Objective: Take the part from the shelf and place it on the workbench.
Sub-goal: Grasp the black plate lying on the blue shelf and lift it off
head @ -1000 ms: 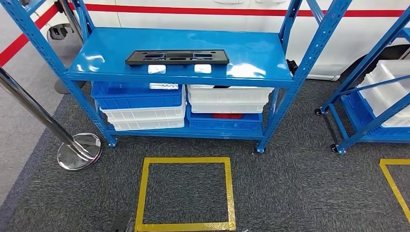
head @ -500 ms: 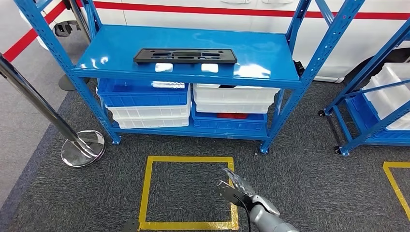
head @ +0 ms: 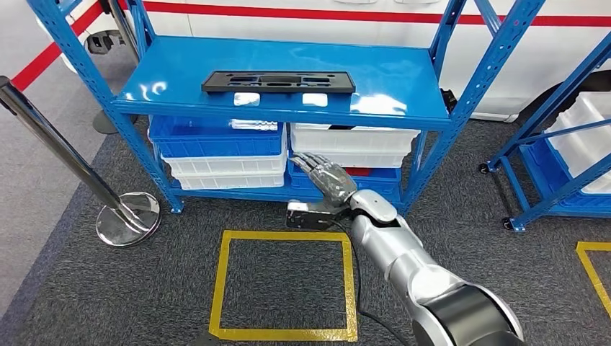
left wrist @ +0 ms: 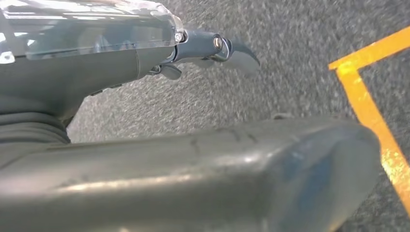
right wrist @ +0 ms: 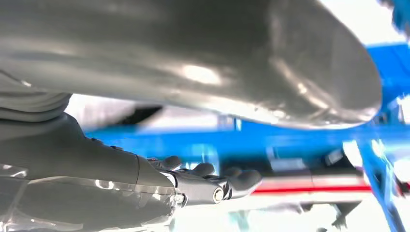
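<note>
Black flat slotted part (head: 278,81) lying on blue shelf (head: 389,79).

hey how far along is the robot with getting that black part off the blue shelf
Nothing is done yet: the black part lies flat on the blue shelf, untouched. In hand: the right hand is raised in front of the shelf's lower bins, empty with fingers spread, below the top level. The left hand hangs over the carpet, holding nothing. Left: reach up, grip the part, lift it off and carry it to the workbench.

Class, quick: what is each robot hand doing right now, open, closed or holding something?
Left hand: open, holding nothing.
Right hand: open, fingers spread, holding nothing.
</note>
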Tool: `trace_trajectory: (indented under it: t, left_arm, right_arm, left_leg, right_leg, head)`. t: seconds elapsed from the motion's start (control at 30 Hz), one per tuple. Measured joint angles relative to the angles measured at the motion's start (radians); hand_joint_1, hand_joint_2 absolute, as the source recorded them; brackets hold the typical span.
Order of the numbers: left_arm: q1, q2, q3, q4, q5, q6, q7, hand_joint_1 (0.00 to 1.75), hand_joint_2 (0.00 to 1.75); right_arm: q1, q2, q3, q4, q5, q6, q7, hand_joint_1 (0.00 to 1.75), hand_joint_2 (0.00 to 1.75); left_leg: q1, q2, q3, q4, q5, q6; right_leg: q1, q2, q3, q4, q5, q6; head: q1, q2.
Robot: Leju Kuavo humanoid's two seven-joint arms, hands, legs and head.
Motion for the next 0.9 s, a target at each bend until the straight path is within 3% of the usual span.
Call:
trace_trajectory:
  t: [0.07, 0.2, 0.27, 0.37, 0.4, 0.43, 0.53, 0.6, 0.67, 0.7, 0.73, 0.77, 0.83, 0.9]
  left_arm:
    - [-0.001, -0.002, 0.011, 0.007, -0.016, 0.004, 0.001, 0.0, 0.0]
    - [-0.005, -0.002, 0.032, 0.021, -0.047, 0.01, 0.005, 0.0, 0.0]
    - [-0.005, -0.002, 0.035, 0.023, -0.051, 0.01, 0.005, 0.0, 0.0]
    - [-0.005, -0.002, 0.035, 0.023, -0.052, 0.01, 0.006, 0.0, 0.0]
    - [-0.005, -0.002, 0.038, 0.025, -0.056, 0.011, 0.006, 0.0, 0.0]
    - [-0.006, -0.002, 0.044, 0.028, -0.064, 0.013, 0.006, 0.0, 0.0]
    - [-0.016, -0.003, 0.068, 0.042, -0.095, 0.025, 0.008, 0.0, 0.0]
    - [-0.019, -0.004, 0.073, 0.045, -0.102, 0.027, 0.01, 0.0, 0.0]
    - [-0.019, -0.004, 0.074, 0.045, -0.103, 0.027, 0.013, 0.0, 0.0]
    - [-0.018, -0.004, 0.075, 0.046, -0.103, 0.027, 0.015, 0.0, 0.0]
    - [-0.017, -0.004, 0.076, 0.046, -0.102, 0.028, 0.015, 0.0, 0.0]
    - [-0.017, -0.004, 0.077, 0.047, -0.1, 0.028, 0.015, 0.0, 0.0]
    - [-0.015, -0.004, 0.079, 0.047, -0.096, 0.03, 0.015, 0.0, 0.0]
    - [-0.016, -0.006, 0.08, 0.049, -0.094, 0.031, 0.015, 0.0, 0.0]
  right_arm:
    - [-0.041, 0.0, 0.037, -0.029, 0.017, -0.006, 0.004, 0.0, 0.0]
    - [-0.115, 0.0, 0.115, -0.077, 0.048, -0.015, 0.011, 0.0, 0.0]
    - [-0.124, -0.001, 0.125, -0.084, 0.051, -0.017, 0.012, 0.0, 0.0]
    - [-0.126, -0.001, 0.126, -0.085, 0.052, -0.018, 0.013, 0.0, 0.0]
    - [-0.133, -0.001, 0.135, -0.091, 0.055, -0.02, 0.015, 0.0, 0.0]
    - [-0.152, -0.001, 0.155, -0.108, 0.06, -0.023, 0.019, 0.0, 0.0]
    - [-0.224, -0.013, 0.254, -0.195, 0.069, -0.031, 0.053, 0.0, 0.0]
    - [-0.235, -0.022, 0.28, -0.22, 0.067, -0.031, 0.063, 0.0, 0.0]
    - [-0.235, -0.028, 0.292, -0.226, 0.066, -0.03, 0.064, 0.0, 0.0]
    - [-0.232, -0.031, 0.298, -0.226, 0.067, -0.029, 0.065, 0.0, 0.0]
    - [-0.23, -0.034, 0.304, -0.227, 0.067, -0.03, 0.065, 0.0, 0.0]
    - [-0.228, -0.037, 0.309, -0.227, 0.066, -0.03, 0.065, 0.0, 0.0]
    - [-0.231, -0.041, 0.315, -0.228, 0.063, -0.031, 0.065, 0.0, 0.0]
    - [-0.236, -0.043, 0.319, -0.23, 0.06, -0.033, 0.065, 0.0, 0.0]
  left_leg:
    - [-0.001, 0.002, -0.016, 0.036, -0.026, -0.009]
    - [0.003, 0.004, -0.124, 0.268, -0.131, -0.021]
    - [0.004, 0.004, -0.141, 0.302, -0.142, -0.023]
    - [0.004, 0.004, -0.142, 0.305, -0.141, -0.023]
    - [0.005, 0.005, -0.142, 0.301, -0.132, -0.024]
    - [0.007, 0.006, -0.114, 0.238, -0.091, -0.025]
    - [0.008, 0.008, -0.021, 0.02, 0.01, -0.002]
    - [0.008, 0.007, -0.017, 0.007, 0.008, 0.014]
    - [0.006, 0.007, -0.017, 0.007, 0.006, 0.019]
    - [0.005, 0.007, -0.017, 0.007, 0.005, 0.02]
    - [0.004, 0.006, -0.016, 0.007, 0.005, 0.021]
    - [0.003, 0.004, -0.015, 0.008, 0.004, 0.022]
    - [0.002, 0.001, -0.01, 0.007, 0.001, 0.02]
    - [0.0, -0.001, -0.009, 0.007, -0.001, 0.014]
  right_leg:
    - [-0.007, -0.002, 0.006, -0.012, 0.007, -0.008]
    - [-0.007, -0.005, 0.007, -0.016, 0.008, -0.014]
    - [-0.007, -0.005, 0.007, -0.015, 0.008, -0.014]
    - [-0.007, -0.005, 0.007, -0.015, 0.008, -0.014]
    - [-0.007, -0.005, 0.007, -0.014, 0.008, -0.014]
    - [-0.008, -0.004, 0.007, -0.01, 0.004, -0.012]
    - [-0.007, -0.004, -0.009, 0.021, -0.016, 0.015]
    - [-0.009, -0.003, -0.045, 0.092, -0.058, 0.029]
    - [-0.01, -0.003, -0.112, 0.227, -0.117, 0.034]
    - [-0.01, -0.003, -0.143, 0.283, -0.132, 0.035]
    - [-0.01, -0.003, -0.159, 0.307, -0.129, 0.034]
    - [-0.01, -0.003, -0.154, 0.289, -0.106, 0.031]
    - [-0.006, -0.002, -0.095, 0.156, -0.031, 0.019]
    - [0.001, -0.001, -0.042, 0.038, 0.011, 0.007]
  head:
    - [0.0, 0.0]
    - [0.0, 0.0]
    - [0.0, 0.0]
    - [0.0, 0.0]
    - [0.0, 0.0]
    - [0.0, 0.0]
    - [0.0, 0.0]
    - [0.0, 0.0]
    - [0.0, 0.0]
    - [0.0, 0.0]
    - [0.0, 0.0]
    - [0.0, 0.0]
    - [0.0, 0.0]
    - [0.0, 0.0]
